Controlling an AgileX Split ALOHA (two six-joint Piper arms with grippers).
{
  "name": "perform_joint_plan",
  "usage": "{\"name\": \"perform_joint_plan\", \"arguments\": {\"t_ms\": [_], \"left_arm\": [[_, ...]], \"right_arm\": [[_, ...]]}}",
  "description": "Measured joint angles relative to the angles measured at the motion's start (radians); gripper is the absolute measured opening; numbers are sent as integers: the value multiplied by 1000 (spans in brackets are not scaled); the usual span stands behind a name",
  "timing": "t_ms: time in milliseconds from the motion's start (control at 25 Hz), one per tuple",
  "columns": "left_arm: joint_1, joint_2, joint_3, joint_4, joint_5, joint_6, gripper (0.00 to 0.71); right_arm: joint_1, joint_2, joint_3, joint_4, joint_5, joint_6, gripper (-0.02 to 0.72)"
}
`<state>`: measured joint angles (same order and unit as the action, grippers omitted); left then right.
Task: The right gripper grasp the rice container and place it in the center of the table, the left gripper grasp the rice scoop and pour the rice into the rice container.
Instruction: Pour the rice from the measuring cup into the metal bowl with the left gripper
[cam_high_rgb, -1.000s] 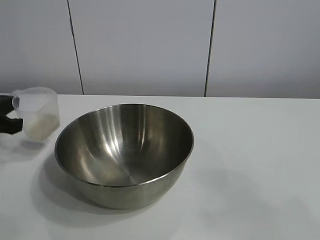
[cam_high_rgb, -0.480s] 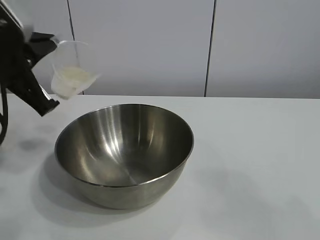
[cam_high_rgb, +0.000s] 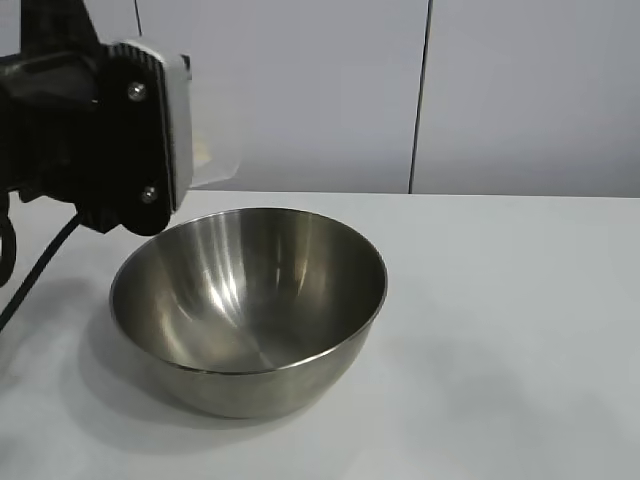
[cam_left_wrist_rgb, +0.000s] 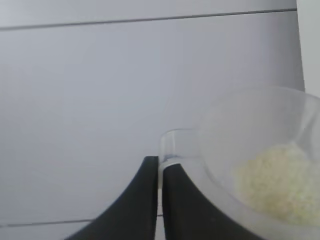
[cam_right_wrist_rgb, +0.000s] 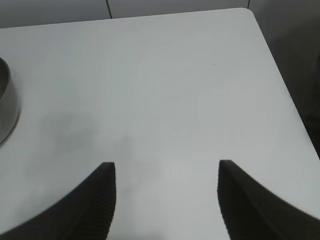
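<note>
one scoop (cam_left_wrist_rgb: 260, 170) of rice (cam_left_wrist_rgb: 280, 182) is the thing at risk. in the left wrist view the clear scoop lies tipped at the lower right of the frame, its grains heaped against the lower wall, and its small handle tab is pinched between the left gripper (cam_left_wrist_rgb: 160, 172) fingers, which are pressed together on it. in the outside view the scoop shows only as a pale blur at upper left, above the far left rim of the steel bowl (cam_high_rgb: 250, 300), which sits left of centre on the white table (cam_high_rgb: 520, 330). if the mouth is not fully over the bowl, grains would likely spill onto the table. the thin tab grip could let the scoop twist or slip. the right gripper (cam_right_wrist_rgb: 165, 200) hangs with fingers apart and empty over bare table, the bowl's edge at the left of its frame.
</note>
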<state>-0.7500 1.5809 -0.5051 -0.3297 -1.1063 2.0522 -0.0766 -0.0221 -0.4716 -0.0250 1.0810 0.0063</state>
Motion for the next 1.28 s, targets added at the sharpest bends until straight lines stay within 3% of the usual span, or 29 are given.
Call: {"name": "perform_joint_plan", "arguments": {"t_ms": [200,840,960,1280], "left_arm": [[0,0,-27,15,-1,178,10],[0,0,-27,16,15,186,10],[0,0,-27,16,15,68,10],[5,0,-27,-75,15,-527,10]], "right_arm": [[0,0,0,0,0,0,408],[0,0,0,3,0,0,408],[0,0,0,3,0,0,408],[0,0,0,3,0,0,408]]}}
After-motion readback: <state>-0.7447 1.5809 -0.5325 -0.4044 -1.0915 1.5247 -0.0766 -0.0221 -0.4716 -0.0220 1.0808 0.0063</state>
